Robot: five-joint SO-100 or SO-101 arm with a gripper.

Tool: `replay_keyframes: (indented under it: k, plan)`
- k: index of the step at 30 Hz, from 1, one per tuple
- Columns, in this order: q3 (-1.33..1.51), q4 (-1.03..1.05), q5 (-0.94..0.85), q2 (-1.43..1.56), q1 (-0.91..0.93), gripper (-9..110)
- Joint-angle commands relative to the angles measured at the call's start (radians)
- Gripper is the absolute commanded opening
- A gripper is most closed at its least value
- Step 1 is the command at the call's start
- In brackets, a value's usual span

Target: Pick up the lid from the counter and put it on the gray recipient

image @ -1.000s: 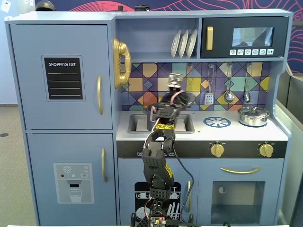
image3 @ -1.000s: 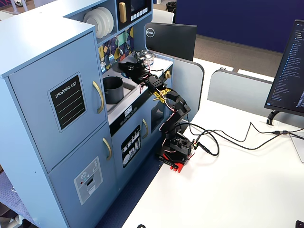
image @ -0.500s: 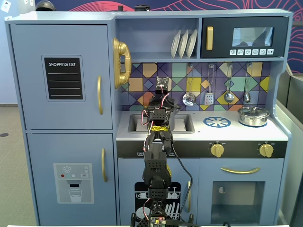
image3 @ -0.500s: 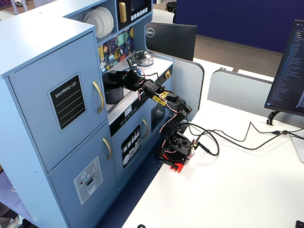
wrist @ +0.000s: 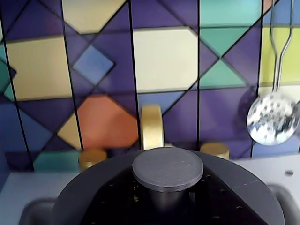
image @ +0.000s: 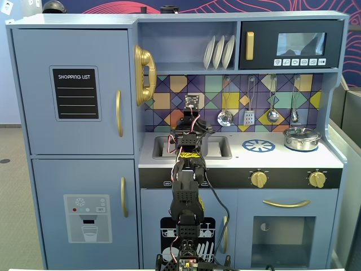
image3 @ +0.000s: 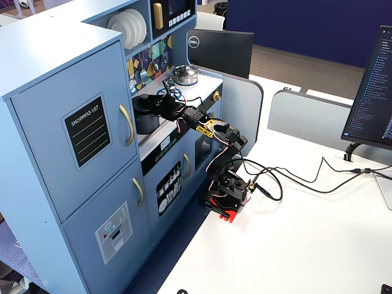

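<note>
1. Front fixed view, far left: fridge door with a "SHOPPING LIST" board (image: 75,94), a gold phone (image: 143,75) on the wall just right of it.
2. Arm (image: 186,197) rises from its base at bottom centre and reaches over the table (image: 242,159) edge to the sink (image: 220,148) area. It blocks most of the sink from this camera.
3. Pot (image3: 146,120): dark gray, stands at the sink; best seen in the side fixed view, with the arm's front end right over it.
4. Lid (wrist: 117,187): dark gray disc, fills the bottom of the wrist view, flat round knob (wrist: 168,168) dead centre. In the side fixed view it sits at the pot's top (image3: 147,101). Can't tell whether it is fully seated on the rim.
5. Tool (image3: 160,105): near the lid in the side fixed view, but its fingers are not resolved in any view. Can't tell if it is released or clamped on the lid.
6. Behind the lid in the wrist view: gold tap (wrist: 152,126) with two gold knobs flanking it, coloured tile wall behind.
7. Right of the sink: printed blue burner ring (image: 258,145), bare.
8. Further right: shiny silver pot (image: 302,138) with its own lid on, well apart from the arm.
9. Above those: skimmer (image: 225,117) and other utensils hang on the tile wall; white plates (image: 219,52) on the shelf, microwave (image: 291,44) at far right.
</note>
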Motion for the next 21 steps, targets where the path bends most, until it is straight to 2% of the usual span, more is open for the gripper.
replay_keyframes:
  k: [1,21]
  plan:
    - [-0.020,-0.049,-0.017,0.011,-0.005,0]
    - [0.046,-0.123,-0.032,-0.038,-0.002,0]
